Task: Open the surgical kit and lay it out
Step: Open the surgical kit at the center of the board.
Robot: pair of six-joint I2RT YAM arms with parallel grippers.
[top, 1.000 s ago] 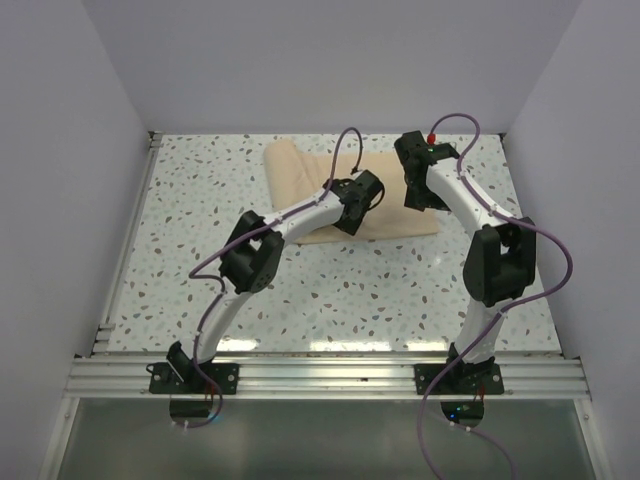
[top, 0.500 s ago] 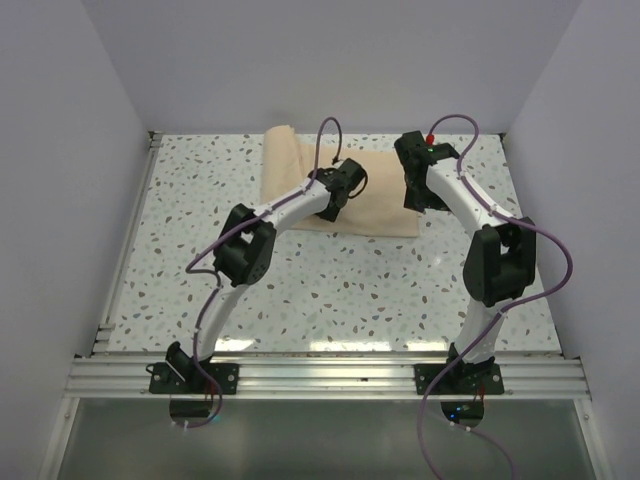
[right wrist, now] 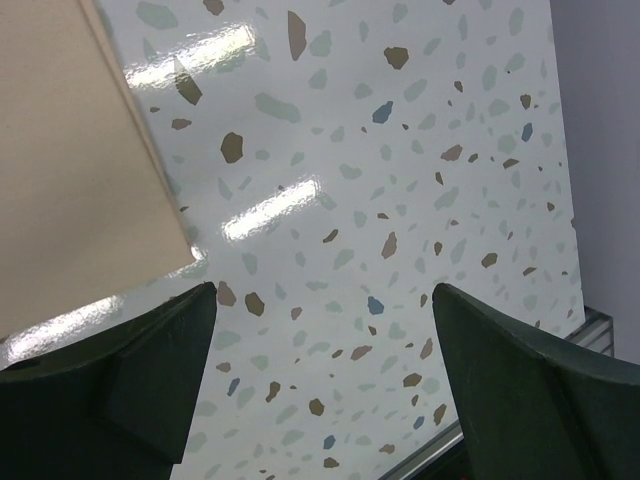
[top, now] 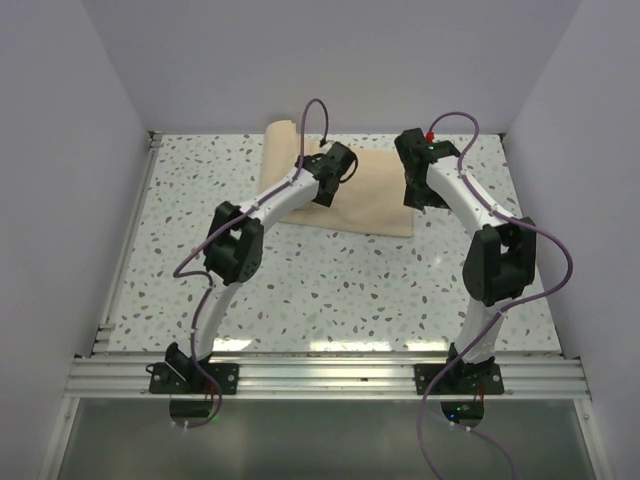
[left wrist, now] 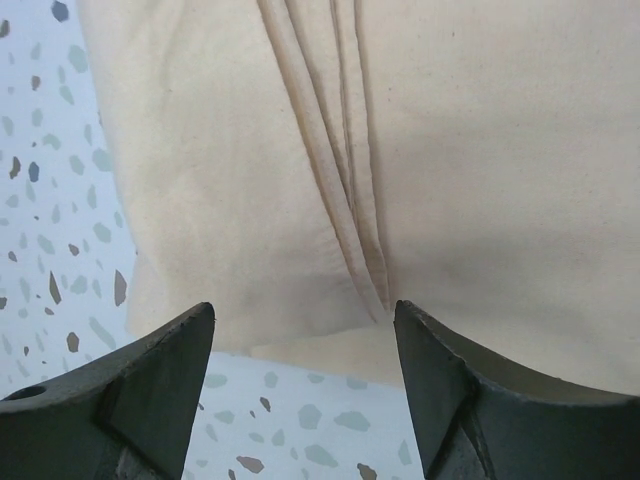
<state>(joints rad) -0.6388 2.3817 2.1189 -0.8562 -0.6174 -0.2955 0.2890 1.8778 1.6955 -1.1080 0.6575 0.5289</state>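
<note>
Wrap (top: 372,200): beige cloth bundle, lying flat on the table (top: 330,290) at its far middle, between the two wrists.
Wrap, closure: folded shut; nothing inside it can be seen from any view.
Wrap, surface: plain and matte, with no stains showing. In the left wrist view several narrow layered folds run side by side down the cloth and meet at its near edge.
Wrap, outline: roughly rectangular from above, with its far left part reaching toward the back wall. In the right wrist view one corner lies flat on the glossy speckled top.
Left gripper (left wrist: 302,322): jaws spread wide and holding nothing. It hangs over the wrap's near edge, where the folds meet between the fingers. Whether it touches the cloth cannot be told.
Right gripper (right wrist: 325,300): jaws spread wide and empty. It sits over bare table just beside the wrap's right corner.
</note>
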